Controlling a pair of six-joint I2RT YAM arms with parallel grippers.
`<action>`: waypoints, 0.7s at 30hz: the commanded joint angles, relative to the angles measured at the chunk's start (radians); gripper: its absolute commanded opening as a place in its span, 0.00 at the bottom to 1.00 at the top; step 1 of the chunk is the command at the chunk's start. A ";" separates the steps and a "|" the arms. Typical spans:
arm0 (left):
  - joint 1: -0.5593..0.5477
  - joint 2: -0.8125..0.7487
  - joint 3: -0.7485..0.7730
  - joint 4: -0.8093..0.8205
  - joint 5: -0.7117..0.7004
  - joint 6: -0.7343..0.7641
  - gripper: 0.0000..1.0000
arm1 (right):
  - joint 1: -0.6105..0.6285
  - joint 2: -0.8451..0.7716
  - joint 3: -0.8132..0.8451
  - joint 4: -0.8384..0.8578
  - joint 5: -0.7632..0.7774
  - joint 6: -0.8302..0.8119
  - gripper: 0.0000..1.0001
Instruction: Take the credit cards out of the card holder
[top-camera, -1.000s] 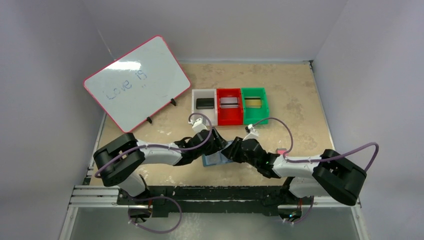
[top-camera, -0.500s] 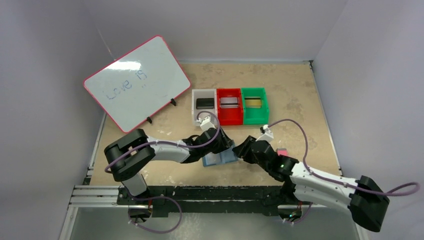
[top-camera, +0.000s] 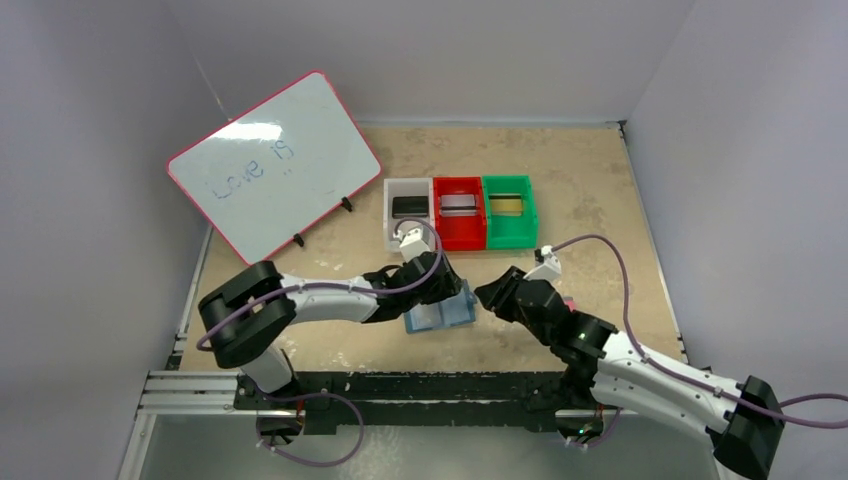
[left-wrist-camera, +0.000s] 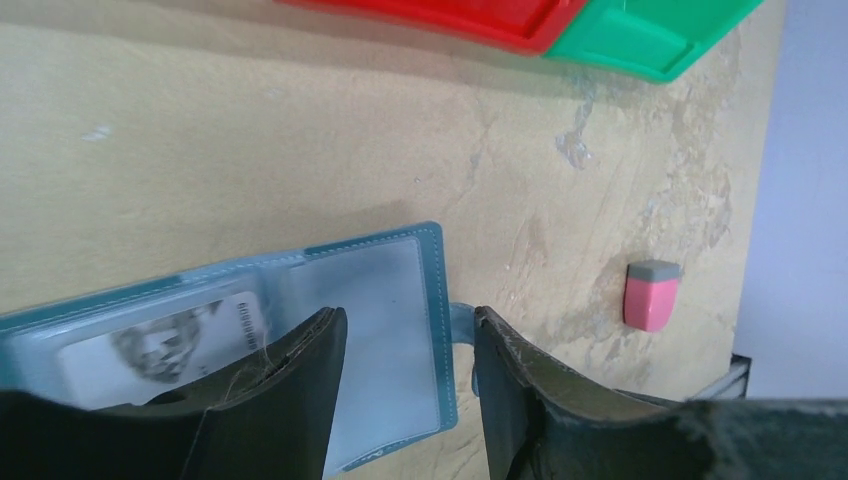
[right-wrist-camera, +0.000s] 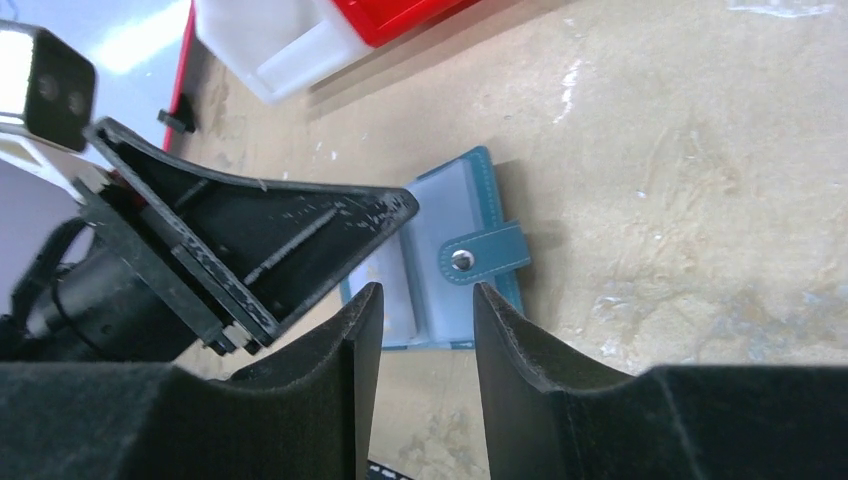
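Left gripper (left-wrist-camera: 408, 320), jaws apart, straddles the tab edge of the open card holder (top-camera: 440, 317) on the table (top-camera: 590, 190), gripping nothing. Right gripper (right-wrist-camera: 427, 292), jaws apart and empty, hovers just beside it.

Pale lilac walls (top-camera: 420, 50); mottled tan tabletop (top-camera: 590, 180); propped pink-rimmed whiteboard (top-camera: 275, 165)

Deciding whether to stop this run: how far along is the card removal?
Done: black card in the white bin, silvery card in the red bin, gold card in the green bin. In hand: the card holder lies open; the left gripper, jaws open, is over it, the right gripper open and empty beside it. Left: at least one printed card shows in a pocket.
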 joint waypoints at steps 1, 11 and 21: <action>-0.003 -0.123 0.072 -0.180 -0.191 0.076 0.50 | -0.004 0.021 0.024 0.131 -0.050 -0.068 0.40; -0.001 -0.383 -0.009 -0.523 -0.473 0.022 0.57 | -0.004 0.293 0.095 0.299 -0.202 -0.156 0.44; 0.000 -0.540 -0.159 -0.526 -0.390 -0.024 0.48 | -0.011 0.577 0.222 0.355 -0.313 -0.226 0.40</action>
